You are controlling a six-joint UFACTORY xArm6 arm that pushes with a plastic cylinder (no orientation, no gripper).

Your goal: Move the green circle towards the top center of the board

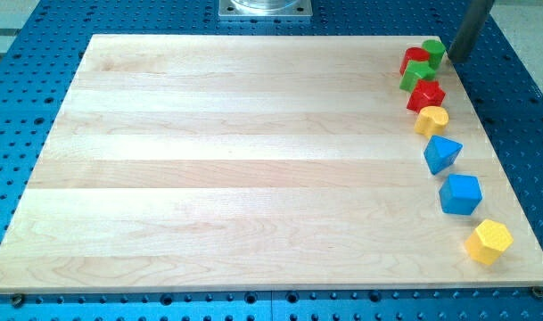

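**Blocks strung down the board's right edge, rod at the top right corner**

The blue perforated table (pixel 21 107) surrounds a pale wooden board (pixel 235 160) with visible grain running in wide horizontal planks; its surface is smooth and matte. The whole left and centre of the board lie open, including the top centre, with free room right up to the top edge.

The dark, smooth rod comes down at the view's top right, and my tip (pixel 452 57) rests just off the board's top right corner, touching or just beside the small green block. The arm carries no jaws, so nothing is gripped.

All the blocks run in a curved line close to the right edge. From the bottom: a yellow hexagonal block (pixel 489 241), near the lower right corner; a blue block (pixel 460 194), roughly cubic; a blue wedge-like block (pixel 441 153); a small yellow block (pixel 431 119); a red block (pixel 425 94); a green block (pixel 415 77) of angular, star-like look, pressed between red pieces; a second red block (pixel 415 59); and the small green block (pixel 434 51) at the top.
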